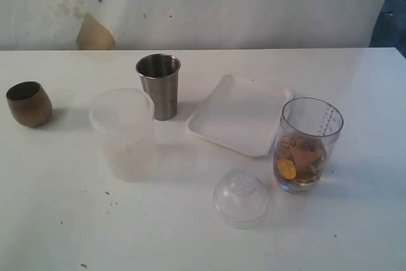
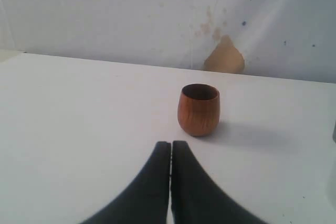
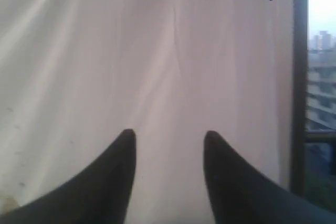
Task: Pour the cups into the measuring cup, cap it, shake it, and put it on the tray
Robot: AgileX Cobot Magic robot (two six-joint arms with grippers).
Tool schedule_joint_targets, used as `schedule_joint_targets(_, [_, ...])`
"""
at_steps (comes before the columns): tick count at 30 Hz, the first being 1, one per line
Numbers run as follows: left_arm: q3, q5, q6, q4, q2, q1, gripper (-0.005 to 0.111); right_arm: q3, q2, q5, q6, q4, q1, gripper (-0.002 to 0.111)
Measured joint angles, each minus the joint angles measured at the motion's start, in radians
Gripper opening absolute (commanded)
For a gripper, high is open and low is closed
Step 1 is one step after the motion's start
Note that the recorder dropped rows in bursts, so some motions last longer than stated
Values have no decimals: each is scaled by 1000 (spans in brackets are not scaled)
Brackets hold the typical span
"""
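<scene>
Standing uncapped, clear graduated measuring cup (image 1: pixel 309 147)

The lid (image 1: pixel 240 198) and tray (image 1: pixel 238 115) hem the measuring cup (image 1: pixel 309 147); above lies open.

Soft diffuse daylight, faint shadow beside the brown cup (image 2: pixel 198 109), mild blur throughout, wrist views pale and hazy
</scene>
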Motion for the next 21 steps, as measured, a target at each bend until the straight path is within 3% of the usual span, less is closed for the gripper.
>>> schedule_joint_targets(4, [0, 0, 0, 0, 0, 0, 1, -239, 226, 414, -106, -22, 4, 57])
schedule_joint_targets(7, [0, 0, 0, 0, 0, 0, 1, -386, 386, 746, -345, 132, 6, 55])
schedule_joint_targets(10, [0, 0, 0, 0, 0, 0, 1, -488, 520, 1017, -585, 406, 6, 54])
schedule_joint_targets(13, [0, 0, 0, 0, 0, 0, 1, -548, 629, 1096, -798, 734, 6, 54])
schedule_joint_targets(14, [0, 0, 0, 0, 0, 0, 1, -565, 688, 1100, -958, 974, 18, 54])
schedule_joint_targets(16, [0, 0, 0, 0, 0, 0, 1, -572, 768, 1122, -1148, 1183, 79, 51])
schedule_joint_targets(17, [0, 0, 0, 0, 0, 0, 1, -572, 788, 1124, -1173, 1206, 105, 51])
schedule_joint_targets(21, [0, 0, 0, 0, 0, 0, 1, -572, 922, 1081, -1174, 1079, 388, 51])
